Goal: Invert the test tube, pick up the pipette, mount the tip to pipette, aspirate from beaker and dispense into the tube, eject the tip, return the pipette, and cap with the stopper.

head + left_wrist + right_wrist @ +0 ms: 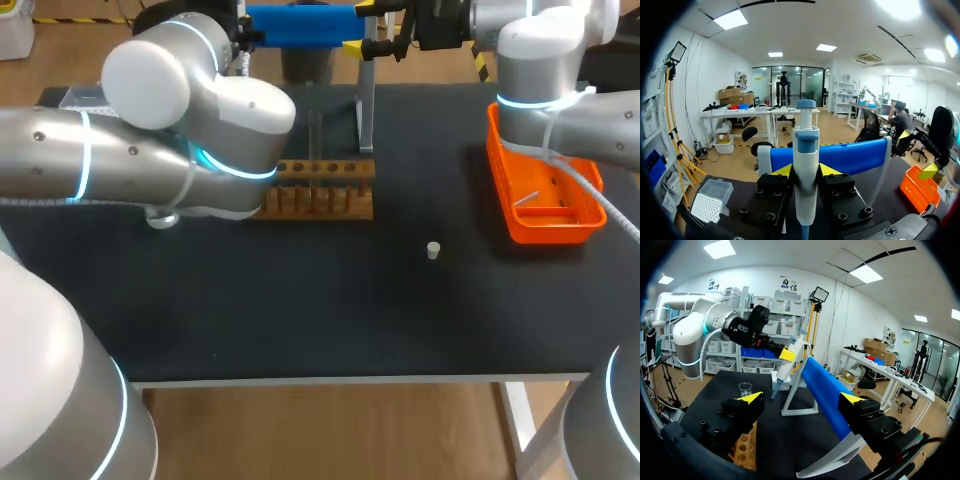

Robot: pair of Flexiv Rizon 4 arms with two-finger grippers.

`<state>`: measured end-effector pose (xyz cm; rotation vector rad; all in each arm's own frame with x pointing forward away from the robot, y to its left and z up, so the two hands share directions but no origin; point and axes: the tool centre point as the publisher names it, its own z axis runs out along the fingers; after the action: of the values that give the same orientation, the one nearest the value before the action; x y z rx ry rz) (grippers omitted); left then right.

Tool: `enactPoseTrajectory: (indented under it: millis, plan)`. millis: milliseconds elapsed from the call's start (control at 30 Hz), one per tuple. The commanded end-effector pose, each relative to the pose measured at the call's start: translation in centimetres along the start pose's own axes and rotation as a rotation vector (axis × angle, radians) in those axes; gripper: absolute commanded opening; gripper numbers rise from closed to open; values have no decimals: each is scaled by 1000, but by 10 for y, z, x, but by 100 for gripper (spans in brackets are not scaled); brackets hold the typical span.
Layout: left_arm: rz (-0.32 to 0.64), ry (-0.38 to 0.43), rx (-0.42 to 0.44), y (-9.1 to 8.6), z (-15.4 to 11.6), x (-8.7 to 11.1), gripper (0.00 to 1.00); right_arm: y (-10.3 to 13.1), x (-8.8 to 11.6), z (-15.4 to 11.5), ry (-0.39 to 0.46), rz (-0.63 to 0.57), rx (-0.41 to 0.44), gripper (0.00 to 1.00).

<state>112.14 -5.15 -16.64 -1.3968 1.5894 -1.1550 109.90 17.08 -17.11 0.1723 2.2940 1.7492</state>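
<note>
Our left fingers [783,170] clamp pipette [806,165] at far stand [855,156]; our right fingers [751,397] spread, empty. We judge tip, liquid transfer, capping remain; stopper [432,250] loose on worktop [300,320].

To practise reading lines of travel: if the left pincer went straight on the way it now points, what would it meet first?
Probably the blue bar, lying crosswise just beyond the pipette that the left pincer grips, though depth is unclear.

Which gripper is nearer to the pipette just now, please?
Left. The left gripper grips the pipette between its fingers; the right gripper is open, apart from it.
</note>
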Motion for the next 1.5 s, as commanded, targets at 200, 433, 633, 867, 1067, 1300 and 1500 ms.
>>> enactPoseTrajectory:
  millis: [200,433,633,867,1067,1300,1500]
  plan:
    - [0,-56,-25,1,13,1,0,0,-2,0,5,0,2,100]
    - [5,-82,-39,4,18,-7,0,0,-2,0,5,0,2,100]
    - [15,-91,-54,5,27,-9,0,0,-2,0,5,0,2,100]
    - [14,-97,-67,7,35,-11,0,0,-2,0,5,0,2,100]
    - [25,-96,-76,7,40,-11,0,0,-2,0,5,0,2,100]
    - [29,-95,-98,11,45,-11,0,0,-2,0,5,0,2,100]
    - [21,-98,-113,17,47,-12,0,0,-2,0,5,0,2,100]
